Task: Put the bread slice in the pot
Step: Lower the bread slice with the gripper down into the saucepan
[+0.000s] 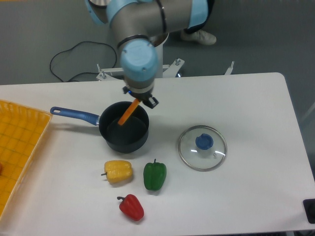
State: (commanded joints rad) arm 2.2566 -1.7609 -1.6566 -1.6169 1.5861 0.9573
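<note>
The pot [124, 133] is a small black saucepan with a long blue handle [74, 114] pointing left, standing left of the table's middle. My gripper [139, 101] hangs over the pot's far rim, its fingers mostly hidden under the blue wrist. It is shut on the top end of the bread slice [127, 113], seen edge-on as an orange strip. The slice tilts down and to the left, with its lower end seen against the pot's opening. I cannot tell whether it is down inside or touches the bottom.
A round glass lid [202, 147] with a blue knob lies right of the pot. A yellow pepper [118, 171], a green pepper [154, 176] and a red pepper [131, 207] lie in front of it. A yellow tray [19, 147] sits at the left edge.
</note>
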